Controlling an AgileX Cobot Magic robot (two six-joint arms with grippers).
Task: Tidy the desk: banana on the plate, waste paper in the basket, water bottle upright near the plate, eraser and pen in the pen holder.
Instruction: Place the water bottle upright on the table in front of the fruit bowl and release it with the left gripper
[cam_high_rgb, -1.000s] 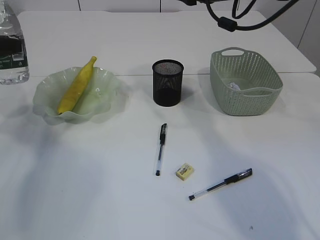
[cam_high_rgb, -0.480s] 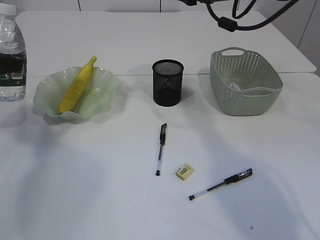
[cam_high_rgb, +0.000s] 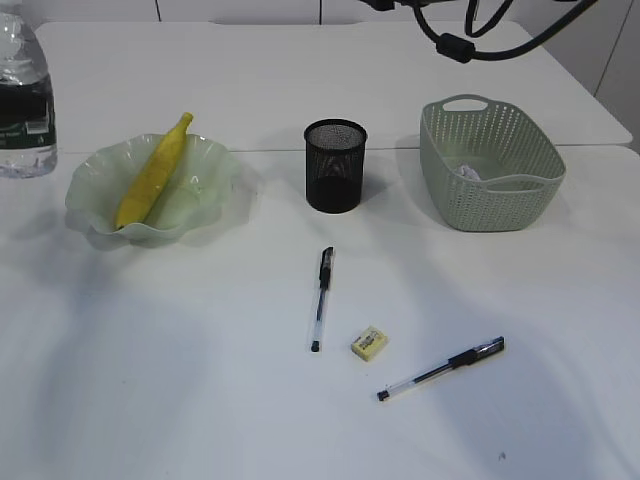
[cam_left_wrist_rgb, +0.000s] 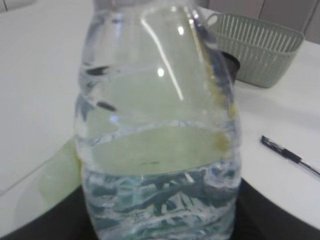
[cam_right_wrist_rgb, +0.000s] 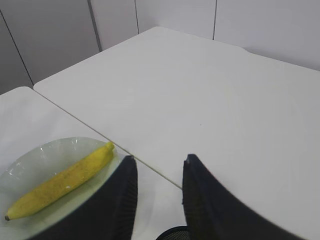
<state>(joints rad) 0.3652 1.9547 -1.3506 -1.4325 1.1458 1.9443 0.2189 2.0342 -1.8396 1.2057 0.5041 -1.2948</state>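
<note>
Two views show us the water bottle (cam_left_wrist_rgb: 157, 130), upright | left gripper clamps its middle, fingers barely visible | right gripper (cam_right_wrist_rgb: 157, 192) empty, parted above pen holder (cam_high_rgb: 335, 165); banana (cam_right_wrist_rgb: 62, 181) lies slantwise left of it

yellow banana (cam_high_rgb: 153, 172), black mesh pen holder (cam_high_rgb: 335, 166)
</note>
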